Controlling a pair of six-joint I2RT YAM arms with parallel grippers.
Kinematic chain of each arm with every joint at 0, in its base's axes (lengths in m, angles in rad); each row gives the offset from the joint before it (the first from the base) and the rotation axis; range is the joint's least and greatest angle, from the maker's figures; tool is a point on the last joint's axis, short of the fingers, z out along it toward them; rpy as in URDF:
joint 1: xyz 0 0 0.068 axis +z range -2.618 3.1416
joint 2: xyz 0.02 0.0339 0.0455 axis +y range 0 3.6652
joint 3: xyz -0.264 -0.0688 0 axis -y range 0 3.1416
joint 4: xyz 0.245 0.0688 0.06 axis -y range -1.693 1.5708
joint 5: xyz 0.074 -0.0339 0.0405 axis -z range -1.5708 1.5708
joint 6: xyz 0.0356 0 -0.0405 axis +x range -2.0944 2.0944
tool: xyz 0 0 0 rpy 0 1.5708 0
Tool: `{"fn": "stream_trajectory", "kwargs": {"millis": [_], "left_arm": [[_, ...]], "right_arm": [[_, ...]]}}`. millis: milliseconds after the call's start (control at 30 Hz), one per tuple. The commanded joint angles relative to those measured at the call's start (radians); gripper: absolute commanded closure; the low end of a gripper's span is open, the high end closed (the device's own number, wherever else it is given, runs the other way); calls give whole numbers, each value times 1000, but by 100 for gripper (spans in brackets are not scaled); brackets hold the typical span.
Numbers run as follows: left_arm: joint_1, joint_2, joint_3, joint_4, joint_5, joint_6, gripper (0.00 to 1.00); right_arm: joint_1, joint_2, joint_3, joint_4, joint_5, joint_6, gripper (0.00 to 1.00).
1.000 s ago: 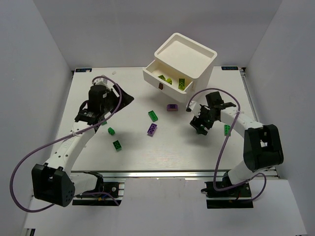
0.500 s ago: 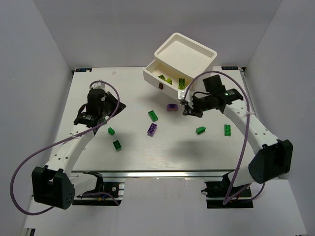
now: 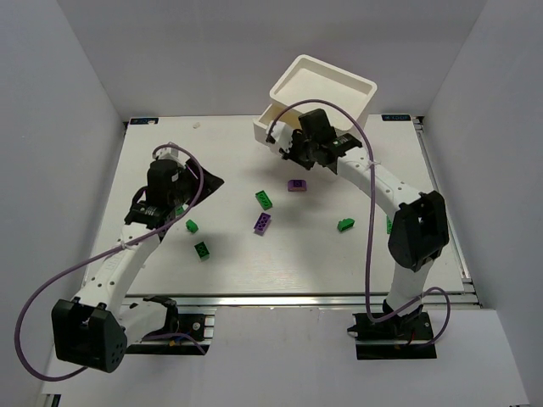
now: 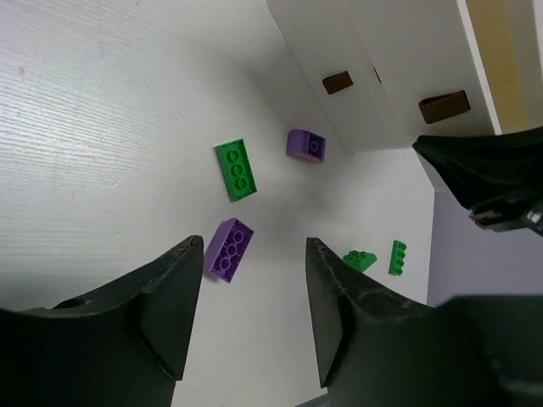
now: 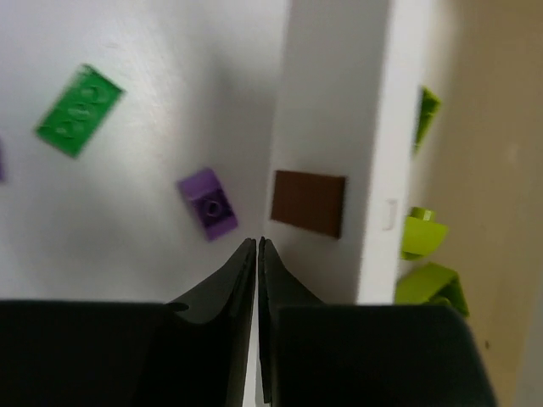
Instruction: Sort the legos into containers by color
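The right gripper (image 5: 257, 243), fingertips closed against each other, sits beside the outer wall of the lower bin (image 5: 331, 102), which holds yellow-green bricks (image 5: 422, 236) beneath the offset upper bin (image 3: 327, 85). The left gripper (image 4: 253, 250), jaws apart, hovers over the table (image 4: 85, 102) above a loose purple brick (image 4: 227, 250) and green brick (image 4: 236, 170).

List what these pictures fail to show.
1. Inside of the lower bin, top view: the right arm and the upper bin cover most of it.
2. The yellow-green bricks, right wrist view: blurred, partly behind the bin wall, so their count is unclear.
3. The green brick by the right arm, top view: only a sliver shows.
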Motion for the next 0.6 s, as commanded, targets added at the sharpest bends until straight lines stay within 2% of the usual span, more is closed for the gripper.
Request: {"fn": "stream_trajectory", "kwargs": {"millis": [0,200,400,567], "left_arm": [[6,-8,-15,73,67,-18,38],[6,83,-3,179,164,-35,35],[6,141,40,214,195,-32,34],[6,153,45,234,204,-35,34]], "right_arm": [[-22,-19,-5,196,313,39,90],[-14,43,68,189,315,49,87],[-17,182,255,126,304,52,85],[-16,237,303,219,369,42,85]]}}
